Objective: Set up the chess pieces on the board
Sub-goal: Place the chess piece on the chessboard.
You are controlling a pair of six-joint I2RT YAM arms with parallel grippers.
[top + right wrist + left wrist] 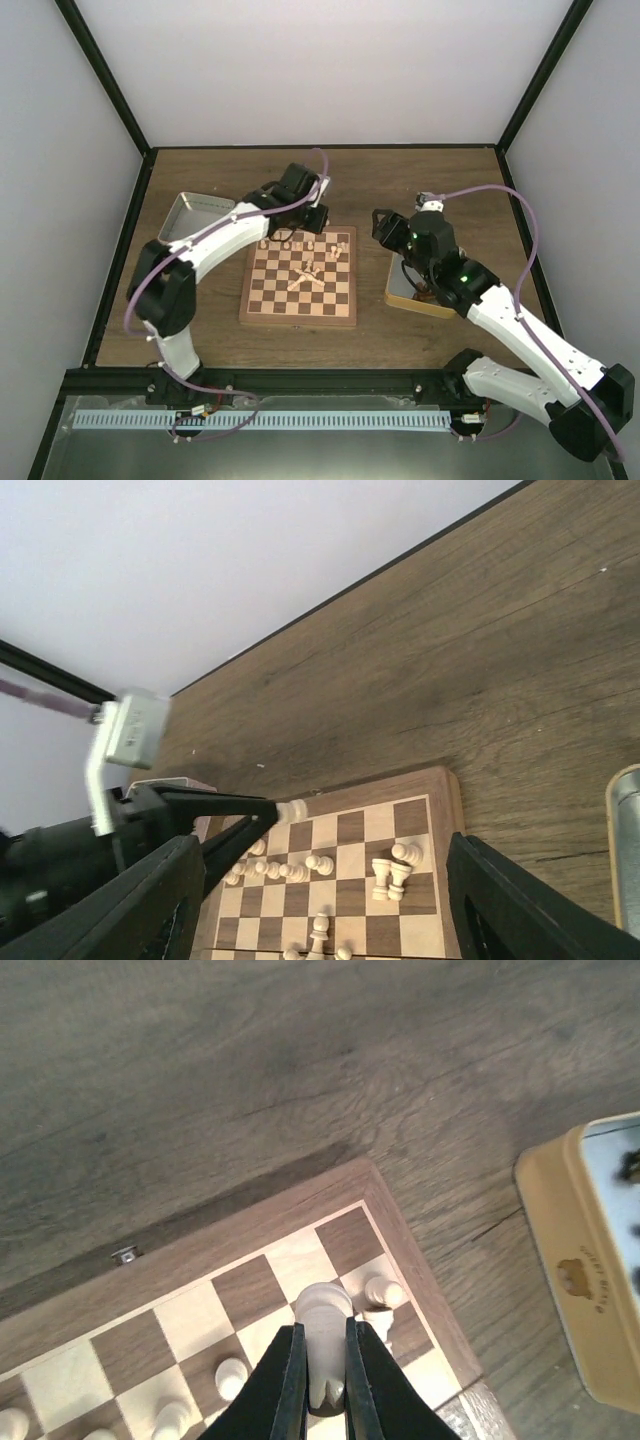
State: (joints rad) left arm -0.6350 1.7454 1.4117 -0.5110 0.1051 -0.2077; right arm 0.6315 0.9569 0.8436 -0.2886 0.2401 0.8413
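The board [297,300] lies mid-table, with cream chess pieces [300,246] standing along its far rows and a few lying near its middle [306,279]. My left gripper [303,226] hovers over the board's far edge. In the left wrist view it [322,1332] is shut on one cream piece [325,1305], held above the squares near the board's far right corner [375,1185]. My right gripper [384,228] is open and empty, up in the air to the right of the board. In the right wrist view its fingers [130,910] stand wide apart, with the board [345,825] below.
An open silver tray [195,212] sits to the board's far left. A yellow tin [412,298] lies right of the board under my right arm and also shows in the left wrist view [585,1280]. Bare wood table lies beyond the board.
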